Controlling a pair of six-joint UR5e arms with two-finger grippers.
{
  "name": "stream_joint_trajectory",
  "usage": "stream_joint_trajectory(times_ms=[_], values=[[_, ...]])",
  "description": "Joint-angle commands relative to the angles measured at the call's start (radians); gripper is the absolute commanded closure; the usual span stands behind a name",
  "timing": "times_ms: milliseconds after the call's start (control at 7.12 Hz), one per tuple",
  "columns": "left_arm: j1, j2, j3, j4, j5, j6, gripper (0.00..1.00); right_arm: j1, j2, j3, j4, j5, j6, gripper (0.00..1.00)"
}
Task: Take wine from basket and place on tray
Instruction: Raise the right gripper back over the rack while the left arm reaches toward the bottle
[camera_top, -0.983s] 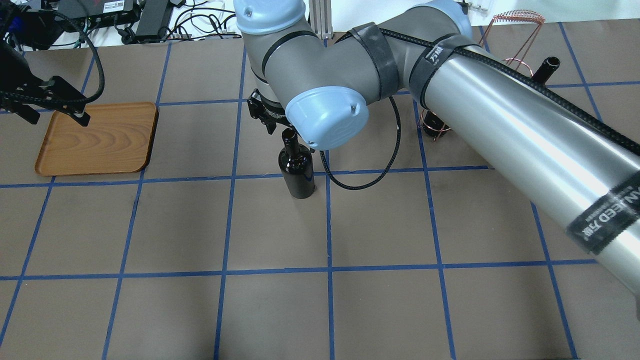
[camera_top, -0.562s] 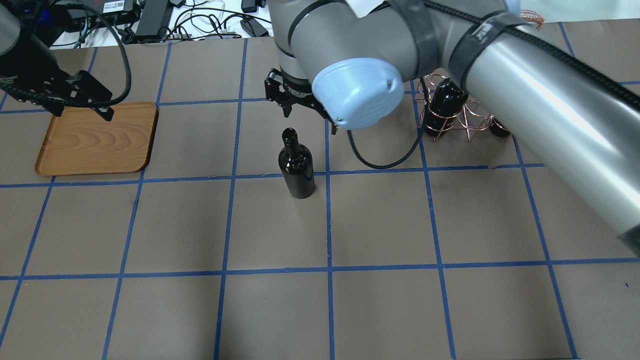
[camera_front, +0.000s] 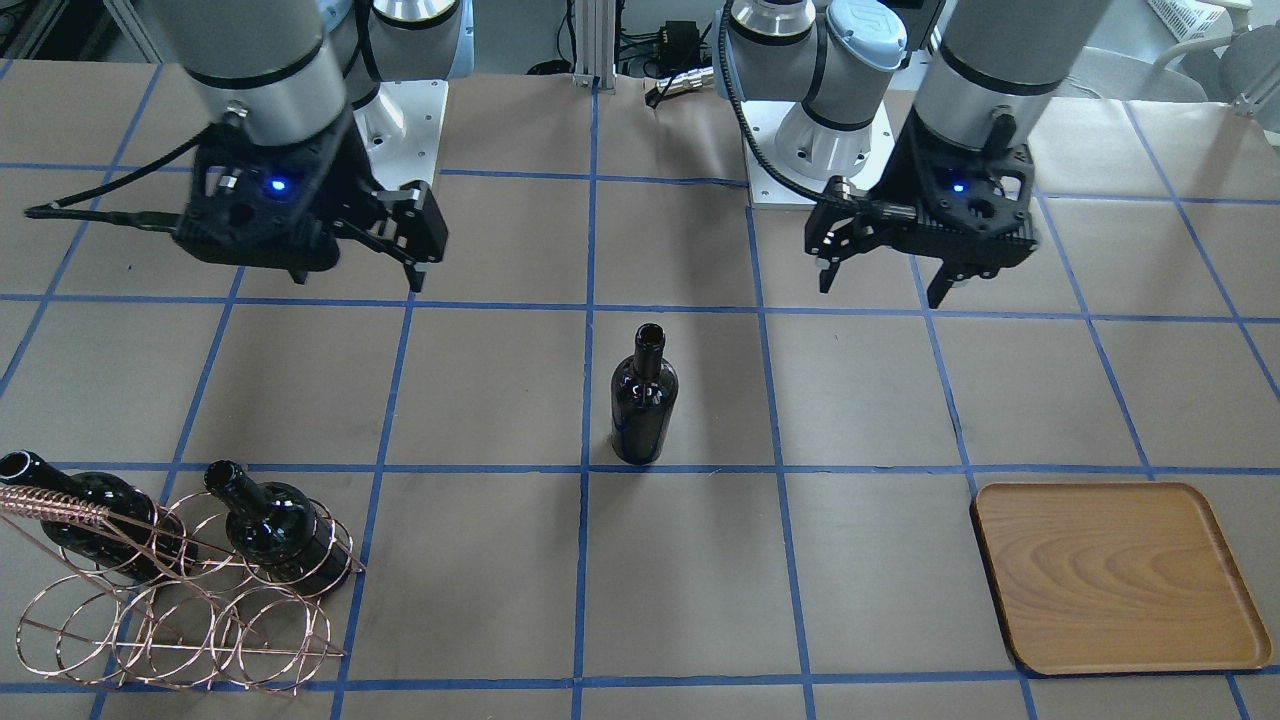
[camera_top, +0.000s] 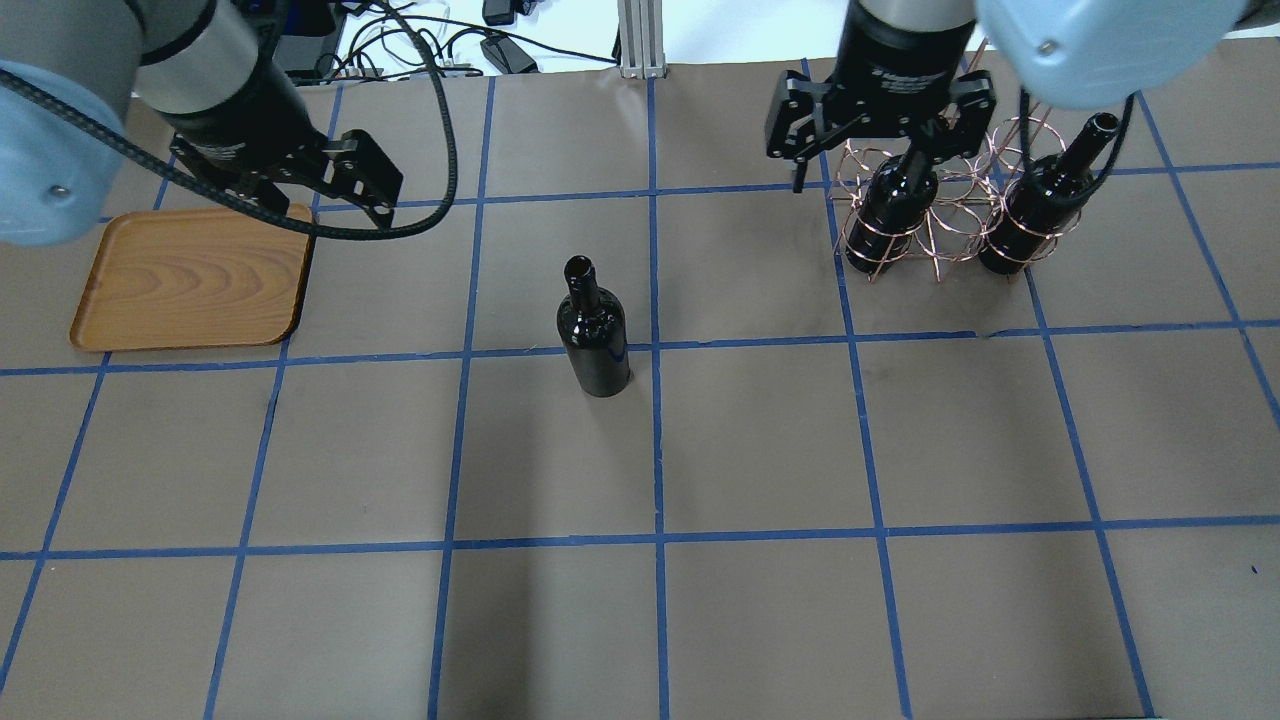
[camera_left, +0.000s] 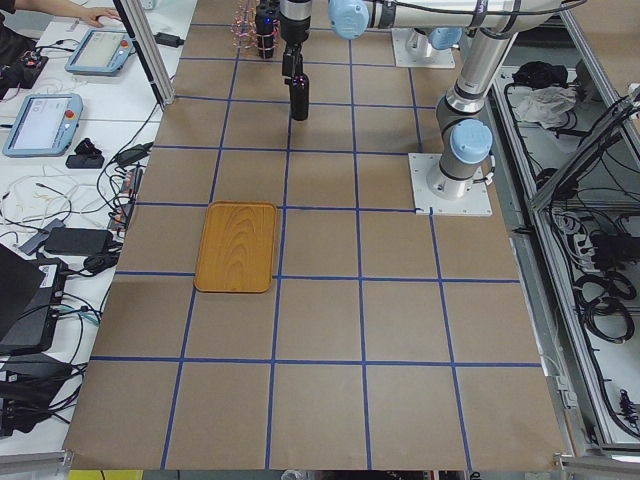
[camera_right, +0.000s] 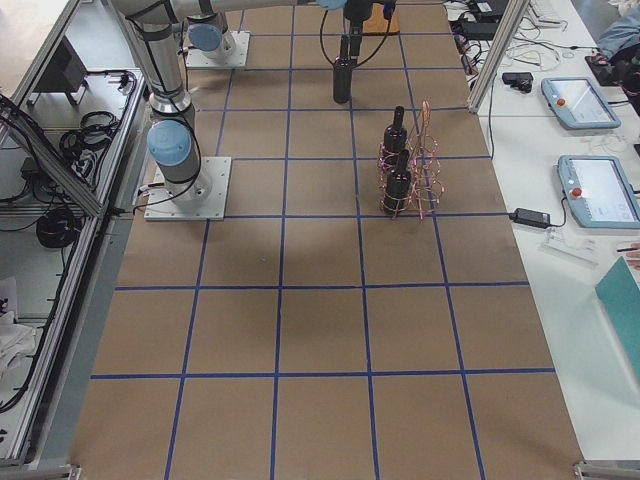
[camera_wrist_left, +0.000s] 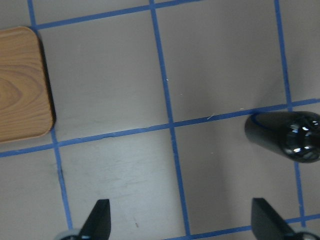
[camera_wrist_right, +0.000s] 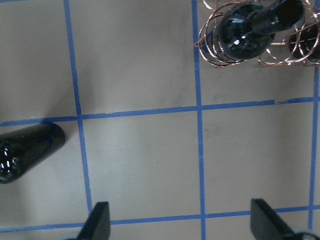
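The wine (camera_front: 643, 400) stands upright at frame centre; the tray (camera_front: 1115, 575) lies lower right. The left gripper (camera_front: 880, 288), upper right, hangs spread wide and empty. It should straddle the neck squarely, clamp, then lift straight.

Worktop (camera_top: 760, 450): covered in brown paper and marked into squares by blue tape lines (camera_top: 659, 440). The paper shows faint scuffs in places. At the far edge stands an upright aluminium post (camera_top: 633, 38), with a tangle of black and white cables (camera_top: 420, 45) beside it. A white side bench (camera_left: 60, 170) runs along one long edge. It carries two blue-framed tablets (camera_left: 40, 118), a black power brick (camera_left: 68, 240) and loose leads. A person's hand (camera_left: 97, 16) lies near the farther tablet.
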Motion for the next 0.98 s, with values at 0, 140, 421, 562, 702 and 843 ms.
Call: stream_joint_trajectory(times_ms=[0, 140, 421, 562, 702, 843], values=[[-0.114, -0.032, -0.009, 0.05, -0.059, -0.148, 0.0, -0.102, -0.038, 0.003, 0.035, -0.003, -0.141, 0.0], [-0.154, -0.057, -0.011, 0.106, -0.087, -0.185, 0.0, -0.101, -0.039, 0.005, 0.035, -0.002, -0.143, 0.0], [-0.246, -0.103, -0.011, 0.154, -0.086, -0.298, 0.0, -0.098, -0.039, 0.005, 0.033, -0.003, -0.134, 0.0], [-0.269, -0.135, -0.012, 0.189, -0.083, -0.356, 0.0, -0.098, -0.039, 0.005, 0.03, -0.002, -0.138, 0.0], [-0.283, -0.164, -0.012, 0.19, -0.081, -0.38, 0.0, -0.098, -0.039, 0.005, 0.027, -0.002, -0.138, 0.0], [-0.296, -0.188, -0.012, 0.191, -0.078, -0.387, 0.0, -0.098, -0.039, 0.005, 0.026, -0.002, -0.138, 0.0]])
